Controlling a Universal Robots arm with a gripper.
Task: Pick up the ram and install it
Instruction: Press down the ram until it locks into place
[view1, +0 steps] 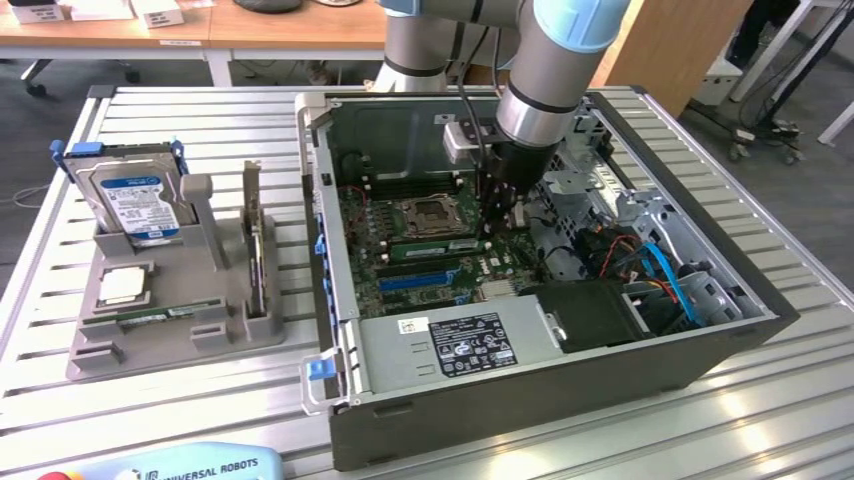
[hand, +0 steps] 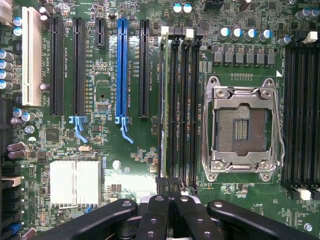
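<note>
- The claw is clenched tight, and its black fingers press together right over the long memory slots on the green board inside the computer case.
- A thin green stick, the ram, stands on edge in the slot nearest the blue slot. The claw tips sit right at its end. The claw does not grip it, and I cannot tell if it pushes on it.
- So the stick looks like it has been carried to the board and is in or going into its slot. I cannot tell if it is pushed all the way down.
- Just beside the slots is the square silver socket, which is bare.
- Farther off, on the tabletop, a grey holder keeps the other parts: another green stick, a square silver chip and a hard drive with a blue label.
</note>
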